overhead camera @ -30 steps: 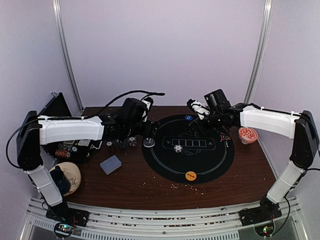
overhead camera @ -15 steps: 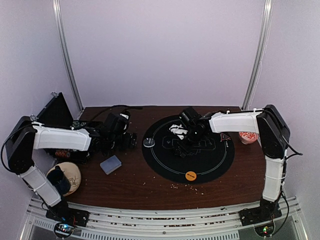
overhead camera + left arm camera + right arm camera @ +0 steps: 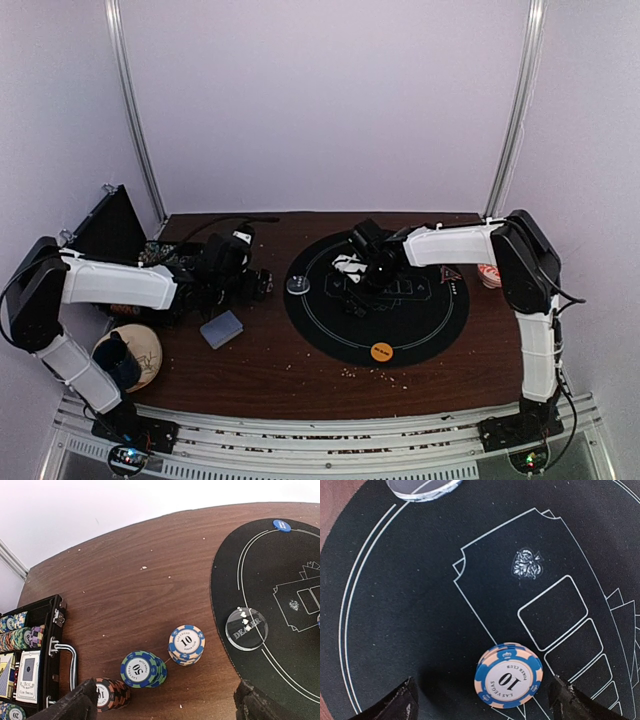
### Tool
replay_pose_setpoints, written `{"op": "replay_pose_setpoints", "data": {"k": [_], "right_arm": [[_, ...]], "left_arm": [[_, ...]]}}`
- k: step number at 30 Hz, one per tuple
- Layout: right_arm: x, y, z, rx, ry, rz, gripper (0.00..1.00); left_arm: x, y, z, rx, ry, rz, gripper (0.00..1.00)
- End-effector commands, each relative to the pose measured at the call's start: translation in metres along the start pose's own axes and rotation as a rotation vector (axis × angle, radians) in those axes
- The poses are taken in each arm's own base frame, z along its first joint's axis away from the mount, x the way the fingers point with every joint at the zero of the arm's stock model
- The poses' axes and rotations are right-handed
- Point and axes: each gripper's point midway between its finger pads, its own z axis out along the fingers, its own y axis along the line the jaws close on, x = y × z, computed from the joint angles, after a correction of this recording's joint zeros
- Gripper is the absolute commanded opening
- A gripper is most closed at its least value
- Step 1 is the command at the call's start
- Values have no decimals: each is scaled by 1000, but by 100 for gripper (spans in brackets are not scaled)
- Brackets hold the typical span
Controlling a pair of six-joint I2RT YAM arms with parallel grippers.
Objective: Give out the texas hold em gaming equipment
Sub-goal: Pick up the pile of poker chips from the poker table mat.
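Seen from above, the left arm (image 3: 120,283) folds at its elbow by the left edge and stretches its white forearm rightward, low over the brown wooden tabletop (image 3: 270,370). The right arm (image 3: 535,330) rises from its base, bends, and reaches leftward over the large round black felt mat (image 3: 440,320).

The left pincer (image 3: 166,692) has its fingers spread wide with nothing between them. Just ahead of it stand three piles of striped plastic poker chips: a dark-and-orange stack (image 3: 111,694), a blue-and-green stack (image 3: 142,669) and a blue-and-peach stack (image 3: 186,644) marked 10.

The right pincer (image 3: 481,687) is likewise spread apart. A blue-and-peach striped chip (image 3: 509,681) lies flat on the mat between its fingers, touching neither.

Farther up, a clear acrylic dealer disc (image 3: 246,628) sits on the mat's white-lined edge. A small blue disc (image 3: 281,525) lies at the upper right of the left wrist frame.
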Motion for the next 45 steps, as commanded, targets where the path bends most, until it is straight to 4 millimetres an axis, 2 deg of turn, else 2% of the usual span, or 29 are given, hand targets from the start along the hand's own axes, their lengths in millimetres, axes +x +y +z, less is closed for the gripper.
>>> {"op": "replay_pose_setpoints", "data": {"k": [1,11,17,22,31,36,38,40,42,45], "right_arm": [[2,-6,7,35,16,26,90],[21,-15,25,-23,76,115,82],[30,-21,33,-6,110,132,80],[39,-22,40,0,146,132,72],[42,-29,41,39,154,129,62],[40,-29,40,43,145,119,52],[38,-29,39,46,135,113,44],[36,-30,38,48,127,107,43],[34,-30,36,49,121,103,35],[31,-31,33,51,107,101,32]], "left_arm": [[-16,2,-7,6,-65,-47,98],[-19,3,-12,14,-83,-55,98],[-18,3,-11,14,-80,-53,98],[-20,4,-13,14,-87,-57,98],[-19,4,-12,9,-85,-54,98],[-18,4,-11,6,-82,-51,98],[-18,4,-11,5,-81,-50,98],[-17,4,-10,5,-80,-49,98],[-17,3,-10,7,-79,-47,98],[-16,4,-9,3,-74,-43,98]]}}
